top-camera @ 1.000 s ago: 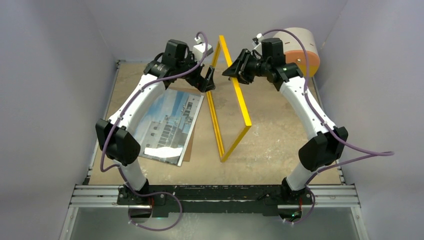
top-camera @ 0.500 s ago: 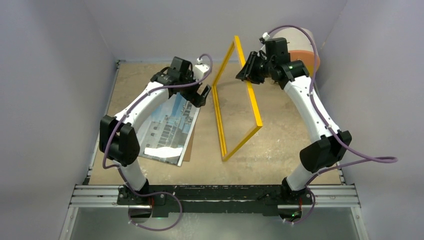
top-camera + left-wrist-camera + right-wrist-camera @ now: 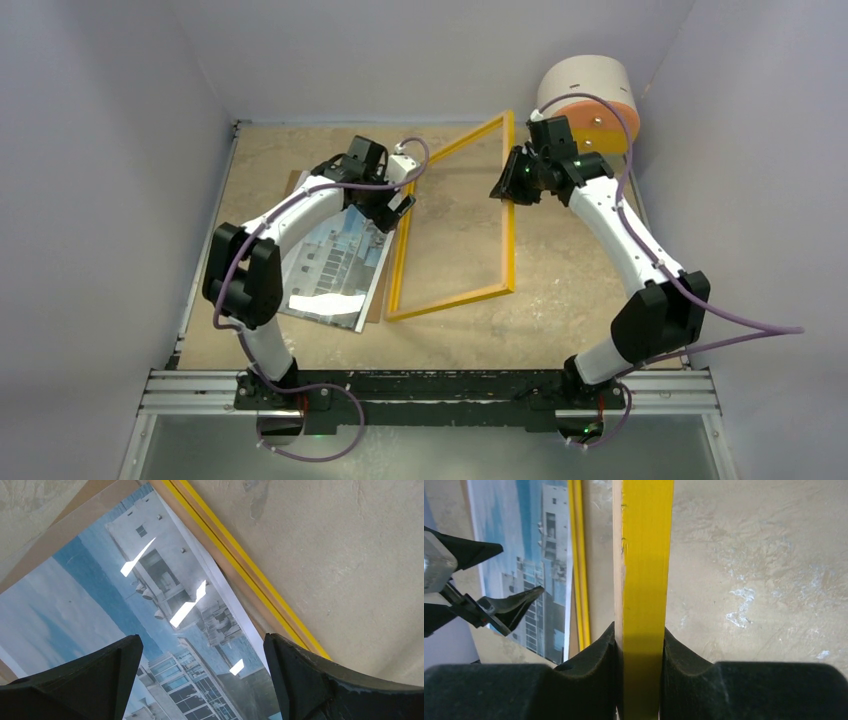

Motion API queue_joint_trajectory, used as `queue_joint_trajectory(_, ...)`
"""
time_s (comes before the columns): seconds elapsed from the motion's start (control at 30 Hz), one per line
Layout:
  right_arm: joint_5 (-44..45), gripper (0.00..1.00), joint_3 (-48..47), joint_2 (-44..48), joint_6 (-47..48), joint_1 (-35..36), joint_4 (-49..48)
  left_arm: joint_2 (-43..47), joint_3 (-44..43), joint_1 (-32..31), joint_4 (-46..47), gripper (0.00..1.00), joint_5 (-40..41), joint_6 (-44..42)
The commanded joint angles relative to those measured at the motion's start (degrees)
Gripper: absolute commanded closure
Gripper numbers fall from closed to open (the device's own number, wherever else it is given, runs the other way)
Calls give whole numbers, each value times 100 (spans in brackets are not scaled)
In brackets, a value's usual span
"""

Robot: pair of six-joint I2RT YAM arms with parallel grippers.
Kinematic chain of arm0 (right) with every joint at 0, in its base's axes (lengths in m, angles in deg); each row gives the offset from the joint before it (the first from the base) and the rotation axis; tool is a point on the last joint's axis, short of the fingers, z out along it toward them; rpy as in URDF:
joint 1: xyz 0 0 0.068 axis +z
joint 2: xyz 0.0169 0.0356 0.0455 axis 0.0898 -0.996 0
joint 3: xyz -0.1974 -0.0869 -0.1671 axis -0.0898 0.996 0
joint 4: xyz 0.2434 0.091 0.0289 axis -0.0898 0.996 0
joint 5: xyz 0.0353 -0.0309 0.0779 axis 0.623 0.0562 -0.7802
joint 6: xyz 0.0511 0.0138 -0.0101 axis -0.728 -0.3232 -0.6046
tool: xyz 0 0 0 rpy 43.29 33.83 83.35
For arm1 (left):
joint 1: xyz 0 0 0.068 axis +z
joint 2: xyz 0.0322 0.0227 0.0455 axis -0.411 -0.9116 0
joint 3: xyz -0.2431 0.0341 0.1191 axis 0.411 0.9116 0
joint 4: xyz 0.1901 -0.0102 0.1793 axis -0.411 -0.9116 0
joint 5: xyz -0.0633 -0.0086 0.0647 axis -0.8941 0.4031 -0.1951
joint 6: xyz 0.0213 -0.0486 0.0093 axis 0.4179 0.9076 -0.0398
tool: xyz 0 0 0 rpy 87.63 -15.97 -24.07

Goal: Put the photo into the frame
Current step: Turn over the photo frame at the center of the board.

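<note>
1. Top external view: the large rectangular picture frame with its thin bright-yellow border (image 3: 509,245) stands tilted. Its left rail is down on the sandy table (image 3: 570,290) and its right rail is raised.
2. The right gripper (image 3: 512,186) is clamped on that raised rail, and the right wrist view shows both pads pressed against the bar.
3. The large glossy rectangular photo of a white building and blue sky (image 3: 335,255) lies flat just left of the frame, on a plain brown backing board (image 3: 376,306). It is not yet inside the frame.
4. The left gripper (image 3: 395,205) hangs over the photo's edge nearest the frame, jaws spread and holding nothing.
5. The step in hand looks like laying the frame flat beside the photo.
6. Which face will end uppermost is hard to tell from these angles.
7. Next, the right arm needs to lower the raised rail gently and then let go. The left gripper then needs a pinch on the photo's thin edge to slide it across into the frame's opening.
</note>
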Motion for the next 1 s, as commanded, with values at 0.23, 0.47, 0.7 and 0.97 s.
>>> queue_joint_trajectory(0.23,206,96,734,-171,593,41,-153,-79,203,101,-11,0,288,-156)
queue_joint_trajectory(0.47,439,99,1030,-486,711,43,-329,11,266,733,-224,0,-121,-176)
queue_joint_trajectory(0.7,642,100,1524,-511,1030,52,-685,151,344,1089,-206,0,-182,-369)
queue_joint_trajectory(0.97,1817,99,1846,-628,701,52,-930,250,762,1354,80,0,-158,-710)
